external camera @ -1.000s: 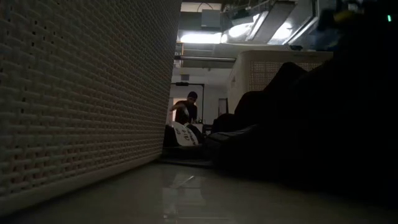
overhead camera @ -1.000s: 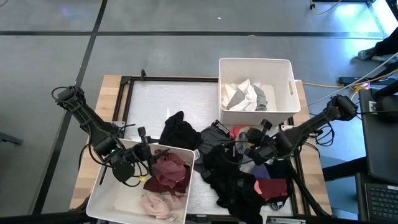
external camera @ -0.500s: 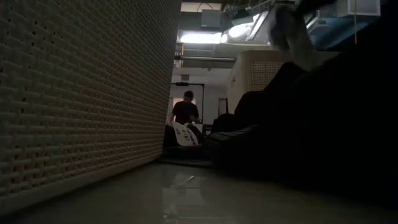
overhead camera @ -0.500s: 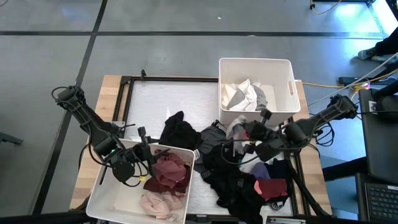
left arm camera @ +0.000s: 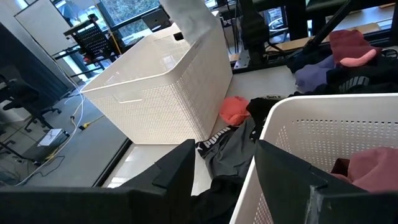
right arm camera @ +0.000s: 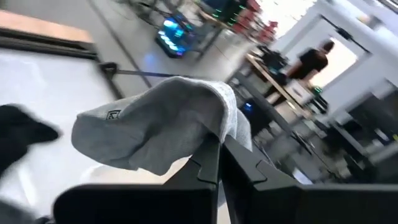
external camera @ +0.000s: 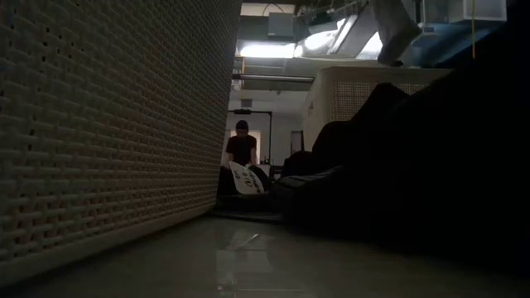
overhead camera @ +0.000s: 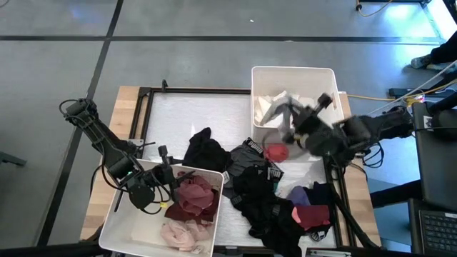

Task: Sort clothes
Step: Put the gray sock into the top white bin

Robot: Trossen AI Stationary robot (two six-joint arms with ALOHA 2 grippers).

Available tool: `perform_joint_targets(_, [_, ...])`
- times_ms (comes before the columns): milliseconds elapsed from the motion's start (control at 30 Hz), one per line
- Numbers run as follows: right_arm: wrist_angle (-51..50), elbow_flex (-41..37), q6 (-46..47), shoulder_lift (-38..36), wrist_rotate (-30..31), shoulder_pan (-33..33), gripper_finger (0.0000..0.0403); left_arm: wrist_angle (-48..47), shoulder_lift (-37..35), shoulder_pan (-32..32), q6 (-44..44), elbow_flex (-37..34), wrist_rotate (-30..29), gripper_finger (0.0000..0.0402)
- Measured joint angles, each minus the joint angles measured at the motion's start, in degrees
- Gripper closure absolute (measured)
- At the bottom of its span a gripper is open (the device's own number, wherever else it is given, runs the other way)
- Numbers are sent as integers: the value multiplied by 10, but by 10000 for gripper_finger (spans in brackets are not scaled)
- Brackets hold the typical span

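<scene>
The right tool [overhead camera: 308,127] is clamped on a grey garment [right arm camera: 161,127], carried over the far white bin [overhead camera: 330,93]. The bin's pale laundry lies toward ten o'clock. The left tool [overhead camera: 166,187] waits, fingers apart, at the near bin [overhead camera: 114,227].

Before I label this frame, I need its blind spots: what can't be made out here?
- High view: the right gripper and its grey garment are motion-blurred over the far white bin.
- Low view: the clothes pile is an unlit dark mass.
- High view: the near bin is cut off by the bottom edge.
</scene>
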Motion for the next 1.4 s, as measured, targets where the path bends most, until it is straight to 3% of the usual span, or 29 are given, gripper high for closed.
perform_joint_targets(167, [-11,10,-8,-18,-41,-105,391,0,0,0,0,0,0,245])
perform_joint_targets(367, [-40,-4,-4,-20,-150,-253,391,0,0,0,0,0,0,245])
perform_joint_targets(533, [-34,-45,-3,-18,-256,-355,391,0,0,0,0,0,0,245])
perform_joint_targets(733, [-22,-114,-2,-18,-329,-434,391,0,0,0,0,0,0,245])
perform_joint_targets(933, [0,-171,4,-18,-388,-474,391,0,0,0,0,0,0,245])
perform_joint_targets(1233, [27,-213,27,-17,-467,-476,387,0,0,0,0,0,0,245])
perform_joint_targets(1400, [24,-213,28,-17,-477,-476,333,0,0,0,0,0,0,245])
